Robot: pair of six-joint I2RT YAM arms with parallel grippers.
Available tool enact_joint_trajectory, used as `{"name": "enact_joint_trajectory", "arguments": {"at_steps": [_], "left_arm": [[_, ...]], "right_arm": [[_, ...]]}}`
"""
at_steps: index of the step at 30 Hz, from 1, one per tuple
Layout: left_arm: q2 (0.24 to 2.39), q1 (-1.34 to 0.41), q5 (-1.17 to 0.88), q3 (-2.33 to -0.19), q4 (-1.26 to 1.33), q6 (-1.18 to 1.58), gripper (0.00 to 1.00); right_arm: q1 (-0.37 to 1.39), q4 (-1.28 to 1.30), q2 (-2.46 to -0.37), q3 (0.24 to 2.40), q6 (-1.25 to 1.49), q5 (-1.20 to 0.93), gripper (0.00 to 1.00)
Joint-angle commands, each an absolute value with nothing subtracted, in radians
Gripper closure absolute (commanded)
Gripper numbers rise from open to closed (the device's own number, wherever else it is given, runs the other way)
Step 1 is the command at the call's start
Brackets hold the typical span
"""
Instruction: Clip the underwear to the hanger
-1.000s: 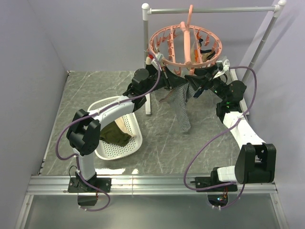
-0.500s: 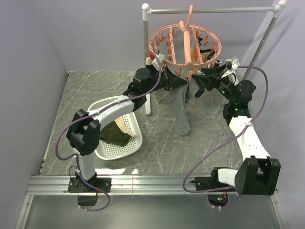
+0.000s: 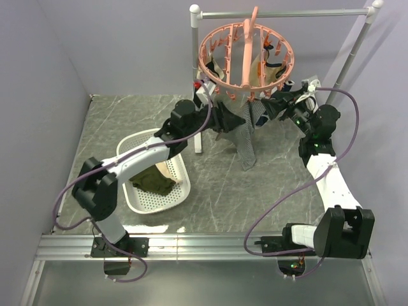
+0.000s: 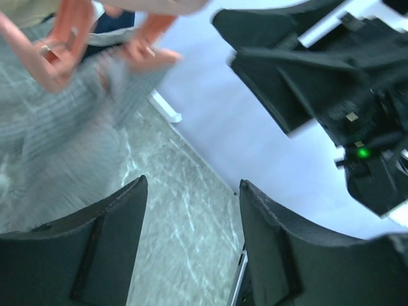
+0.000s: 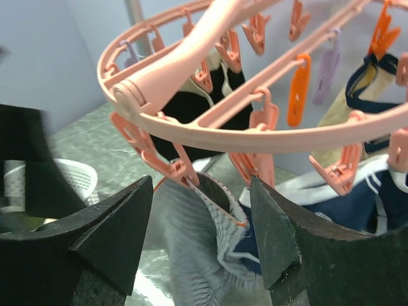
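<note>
The pink ring hanger (image 3: 247,60) hangs from the rail by its hook. The grey-and-white striped underwear (image 3: 245,137) hangs down from its near side, and in the right wrist view a pink peg (image 5: 182,169) pinches the waistband of the underwear (image 5: 197,255). My right gripper (image 5: 203,183) is open just below the ring (image 5: 255,131), with the clipped waistband showing between its fingers, unpressed. My left gripper (image 4: 191,182) is open and empty, and the underwear (image 4: 64,121) shows blurred up and to its left. From above, the left gripper (image 3: 223,118) and right gripper (image 3: 262,109) flank the hanging cloth.
A white basket (image 3: 156,172) holding an olive garment (image 3: 153,180) sits on the table's left half. The grey rail stand's post (image 3: 195,76) rises behind the left arm. Navy (image 5: 357,197) and black (image 5: 191,108) garments also hang from the ring.
My left gripper has opened and drawn back from the ring. The right gripper has moved right. The hanger has swung a little and the underwear now hangs from its peg.
</note>
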State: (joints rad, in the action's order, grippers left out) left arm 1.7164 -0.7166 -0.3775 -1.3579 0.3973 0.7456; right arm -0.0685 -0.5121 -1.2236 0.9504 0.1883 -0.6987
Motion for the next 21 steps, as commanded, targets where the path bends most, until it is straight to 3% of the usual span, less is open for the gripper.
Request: {"name": "enact_joint_trajectory", "arguments": {"at_steps": [1,11,21], "left_arm": [[1.57,-0.71,-0.342,-1.293,0.403,0.661,0.34],[1.419,-0.528,-0.465,-1.134,0.293,0.424,0.32],[1.482,-0.443,-0.52,-1.106,0.455,0.319,0.3]], "right_arm": [[-0.078,-0.532,-1.25,1.011,0.155,-0.65,0.31],[-0.083,-0.581,-1.344,1.061,0.138,-0.58,0.31],[-0.109,-0.592,-1.416,1.124,0.114,-0.563,0.3]]}}
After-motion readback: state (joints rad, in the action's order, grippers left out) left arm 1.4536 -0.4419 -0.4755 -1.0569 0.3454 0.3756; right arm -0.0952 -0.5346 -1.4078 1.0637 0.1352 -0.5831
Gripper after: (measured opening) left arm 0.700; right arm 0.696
